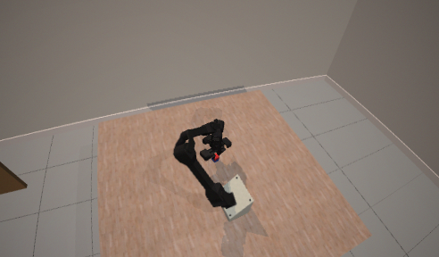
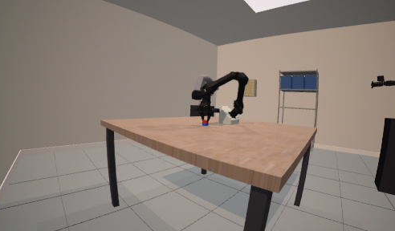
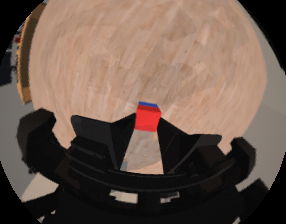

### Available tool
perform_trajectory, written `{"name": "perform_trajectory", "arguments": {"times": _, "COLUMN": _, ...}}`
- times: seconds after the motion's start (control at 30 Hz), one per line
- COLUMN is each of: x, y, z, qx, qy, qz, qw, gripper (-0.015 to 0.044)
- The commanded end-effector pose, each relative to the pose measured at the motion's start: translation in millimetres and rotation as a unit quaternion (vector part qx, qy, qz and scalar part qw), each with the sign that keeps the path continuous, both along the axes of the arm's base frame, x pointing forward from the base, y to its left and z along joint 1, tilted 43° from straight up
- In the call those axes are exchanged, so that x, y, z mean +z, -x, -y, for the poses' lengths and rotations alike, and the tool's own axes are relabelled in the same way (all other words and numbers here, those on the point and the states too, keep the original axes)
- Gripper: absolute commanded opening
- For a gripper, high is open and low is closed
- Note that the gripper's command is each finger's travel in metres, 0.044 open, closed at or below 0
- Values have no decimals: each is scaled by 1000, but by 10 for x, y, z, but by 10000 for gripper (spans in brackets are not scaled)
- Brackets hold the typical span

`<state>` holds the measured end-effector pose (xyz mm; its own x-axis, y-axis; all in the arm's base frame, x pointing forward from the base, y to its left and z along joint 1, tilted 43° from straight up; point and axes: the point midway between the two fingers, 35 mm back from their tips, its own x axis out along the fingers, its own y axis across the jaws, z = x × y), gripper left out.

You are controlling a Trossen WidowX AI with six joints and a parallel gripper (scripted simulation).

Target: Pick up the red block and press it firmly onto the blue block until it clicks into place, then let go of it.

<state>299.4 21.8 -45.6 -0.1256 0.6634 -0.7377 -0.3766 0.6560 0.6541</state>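
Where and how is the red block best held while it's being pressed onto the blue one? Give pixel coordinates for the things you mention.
Grip the small red block point(image 1: 217, 156) point(image 2: 205, 121) point(image 3: 148, 119) by two opposite upright side faces, coming from straight above. It sits over the small blue block point(image 1: 215, 160) point(image 2: 205, 124) point(image 3: 148, 104), so low fingers could foul that one. Its flat, boxy sides should suit the parallel fingers.
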Motion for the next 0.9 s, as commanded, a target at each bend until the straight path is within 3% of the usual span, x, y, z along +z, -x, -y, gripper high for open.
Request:
{"name": "perform_trajectory", "arguments": {"times": 0.0, "x": 0, "y": 0, "z": 0, "qx": 0, "qy": 0, "qz": 0, "qw": 1000, "gripper": 0}}
{"name": "perform_trajectory", "arguments": {"times": 0.2, "x": 0, "y": 0, "z": 0, "qx": 0, "qy": 0, "qz": 0, "qw": 1000, "gripper": 0}}
{"name": "perform_trajectory", "arguments": {"times": 0.5, "x": 0, "y": 0, "z": 0, "qx": 0, "qy": 0, "qz": 0, "qw": 1000, "gripper": 220}}
{"name": "perform_trajectory", "arguments": {"times": 0.73, "x": 18, "y": -8, "z": 19, "qx": 0, "qy": 0, "qz": 0, "qw": 1000, "gripper": 220}}
{"name": "perform_trajectory", "arguments": {"times": 0.87, "x": 415, "y": -122, "z": 408, "qx": -2, "qy": 2, "qz": 1, "qw": 1000, "gripper": 220}}
